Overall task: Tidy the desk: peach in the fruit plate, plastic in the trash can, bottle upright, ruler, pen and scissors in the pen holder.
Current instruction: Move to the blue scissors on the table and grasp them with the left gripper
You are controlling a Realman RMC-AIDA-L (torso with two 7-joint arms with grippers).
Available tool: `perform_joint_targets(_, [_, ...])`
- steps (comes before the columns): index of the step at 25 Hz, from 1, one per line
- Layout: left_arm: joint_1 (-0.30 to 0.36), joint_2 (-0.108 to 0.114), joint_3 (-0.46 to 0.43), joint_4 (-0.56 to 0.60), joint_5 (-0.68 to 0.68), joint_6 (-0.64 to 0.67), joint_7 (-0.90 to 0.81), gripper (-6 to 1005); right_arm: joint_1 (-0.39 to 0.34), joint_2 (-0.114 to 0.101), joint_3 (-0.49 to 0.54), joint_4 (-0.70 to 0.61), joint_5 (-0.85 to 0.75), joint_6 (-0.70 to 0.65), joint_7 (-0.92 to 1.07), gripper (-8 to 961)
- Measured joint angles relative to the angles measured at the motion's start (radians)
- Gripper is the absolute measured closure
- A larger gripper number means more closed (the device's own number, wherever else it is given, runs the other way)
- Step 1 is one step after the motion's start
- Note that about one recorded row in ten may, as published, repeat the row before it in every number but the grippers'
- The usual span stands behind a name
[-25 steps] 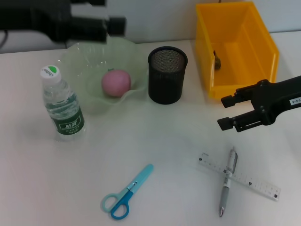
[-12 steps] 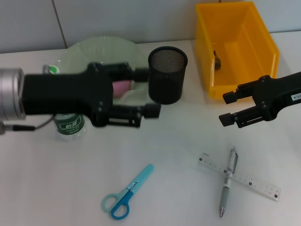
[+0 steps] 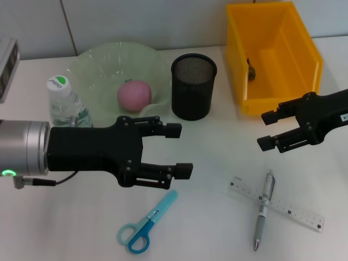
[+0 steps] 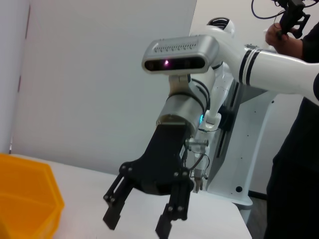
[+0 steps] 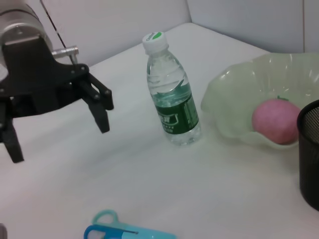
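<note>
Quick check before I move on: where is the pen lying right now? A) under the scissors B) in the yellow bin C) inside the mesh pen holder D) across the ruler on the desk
D: the pen lies crossed over the ruler on the desk, apart from the pen holder.

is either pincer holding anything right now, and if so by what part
Nothing is held. The left pincer is open above the scissors, and the right pincer is open beside the yellow bin, both empty.
</note>
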Motion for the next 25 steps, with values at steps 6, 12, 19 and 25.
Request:
perform_joint_targets(6, [0.007, 0.002, -0.001, -0.040, 0.010, -0.021, 0.034, 155, -0.007, 0.009, -0.011, -0.025, -0.064, -0.005, 0.014, 193])
perform_joint_targets(12, [-0.011, 0.003, 0.000, 0.007, 0.037, -0.020, -0.075, 155, -0.007, 0.015, -0.041, -0.033, -0.079, -0.009, 0.013, 193])
perform_joint_targets(19, [-0.061, 0.005, 0.007, 0.198, 0.147, 0.000, -0.386, 155, -0.023, 0.023, -0.033, -0.041, -0.077, 0.014, -0.012, 193])
perform_joint_targets(25, [-0.278, 0.003, 0.037, 0.381, 0.441, 0.086, -0.943, 156, -0.040, 0.025, -0.031, -0.084, -0.089, 0.015, -0.040, 193])
